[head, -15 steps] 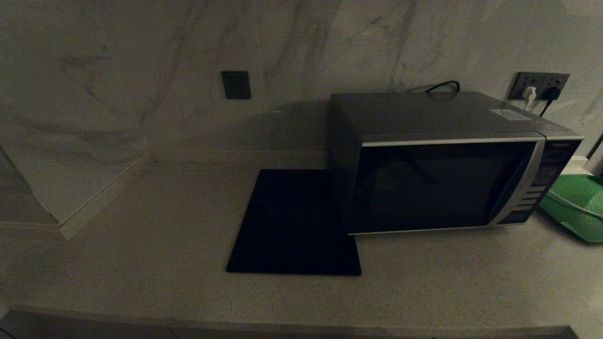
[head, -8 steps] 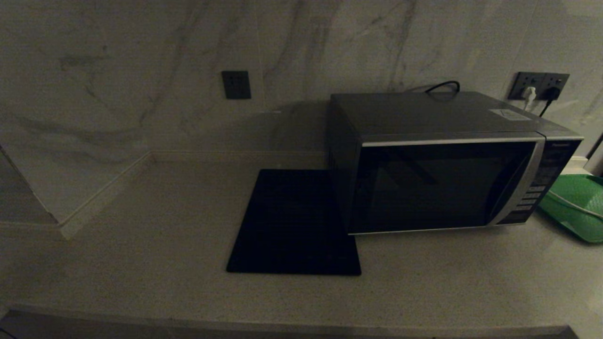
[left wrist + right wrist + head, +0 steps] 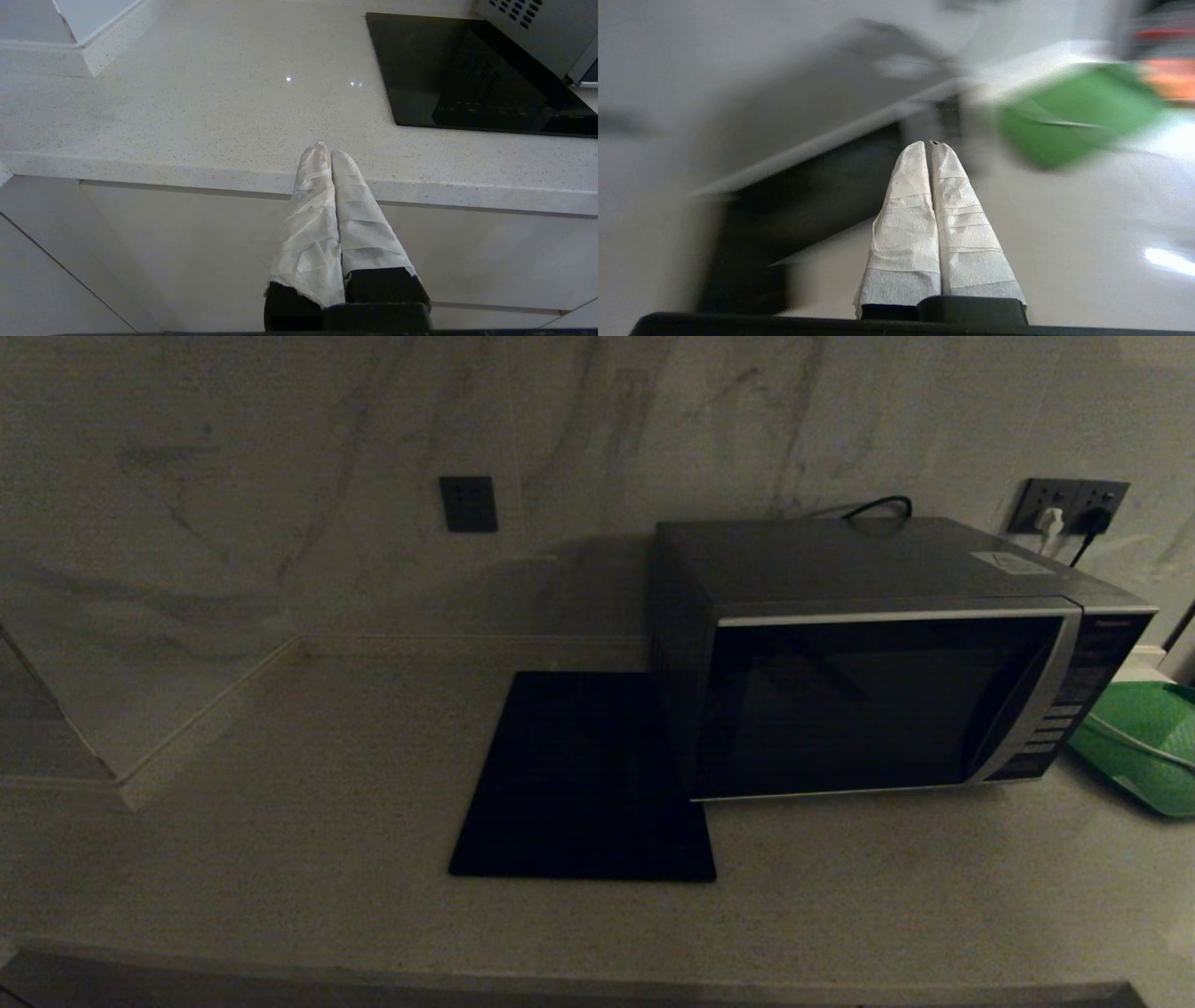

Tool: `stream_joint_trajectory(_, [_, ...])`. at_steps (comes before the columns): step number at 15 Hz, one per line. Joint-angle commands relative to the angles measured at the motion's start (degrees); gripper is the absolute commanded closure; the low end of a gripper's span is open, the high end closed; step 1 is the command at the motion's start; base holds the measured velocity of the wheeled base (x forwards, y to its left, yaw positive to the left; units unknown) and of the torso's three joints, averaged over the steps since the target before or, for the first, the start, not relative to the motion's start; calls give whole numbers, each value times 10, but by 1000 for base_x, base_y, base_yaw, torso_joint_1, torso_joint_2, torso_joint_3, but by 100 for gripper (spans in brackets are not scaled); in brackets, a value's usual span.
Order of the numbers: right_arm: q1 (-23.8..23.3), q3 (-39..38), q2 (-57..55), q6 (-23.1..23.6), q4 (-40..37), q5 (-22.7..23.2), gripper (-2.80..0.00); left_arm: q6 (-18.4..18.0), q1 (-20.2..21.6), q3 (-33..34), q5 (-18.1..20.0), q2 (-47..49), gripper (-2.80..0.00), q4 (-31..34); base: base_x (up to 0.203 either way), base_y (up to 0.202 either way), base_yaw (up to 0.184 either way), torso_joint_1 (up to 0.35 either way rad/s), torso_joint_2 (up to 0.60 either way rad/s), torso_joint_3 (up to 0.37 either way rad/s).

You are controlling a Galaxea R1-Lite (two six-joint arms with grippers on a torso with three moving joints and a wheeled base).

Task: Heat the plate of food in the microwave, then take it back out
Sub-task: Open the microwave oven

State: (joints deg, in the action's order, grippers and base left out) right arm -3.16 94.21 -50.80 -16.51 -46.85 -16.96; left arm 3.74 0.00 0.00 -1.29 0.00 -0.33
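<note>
One long pale countertop (image 3: 280, 859) fills the head view, running back to a marble wall (image 3: 280, 448). On it, toward the robot's right, stands the microwave (image 3: 878, 653), its black glass door shut. A flat black mat (image 3: 579, 784) lies against the microwave's left side, and a green tray (image 3: 1144, 742) sits just beyond its right side. The plate of food shows in no view, so where it lies cannot be told.

The task looks to be at its very start: nothing is held and the door is not yet opened. The next move likely calls for getting the door open, which means reaching its edge near the button panel (image 3: 1074, 700) without nudging the tray.

Neither arm appears in the head view. The right gripper (image 3: 930, 144) has its wrapped fingers pressed together on nothing, aimed toward the microwave's front with the tray off to one side. The left gripper (image 3: 325, 151) sits parked at the counter's front edge, fingers likewise together and empty.
</note>
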Motion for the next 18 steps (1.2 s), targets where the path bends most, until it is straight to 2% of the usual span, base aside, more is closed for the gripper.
stream_joint_trajectory(1, [-6,13,-104,64,20,-87,0,0,0,0,0,-1,0,0,0,0,0,0,0,0])
stream_joint_trajectory(3, [-7,-56,-121,116,100,-130,0,0,0,0,0,-1,0,0,0,0,0,0,0,0])
stream_joint_trajectory(8, [-6,-262,-179,245,482,-184,0,0,0,0,0,-1,0,0,0,0,0,0,0,0])
stream_joint_trajectory(9, [-6,-294,-195,263,531,-189,0,0,0,0,0,-1,0,0,0,0,0,0,0,0])
stream_joint_trajectory(12, [2,-359,-219,266,559,-166,0,0,0,0,0,-1,0,0,0,0,0,0,0,0])
stream_joint_trajectory(14, [26,-394,-221,263,559,-149,0,0,0,0,0,-1,0,0,0,0,0,0,0,0])
stream_joint_trajectory(18, [48,-437,-251,211,559,-148,0,0,0,0,0,-1,0,0,0,0,0,0,0,0])
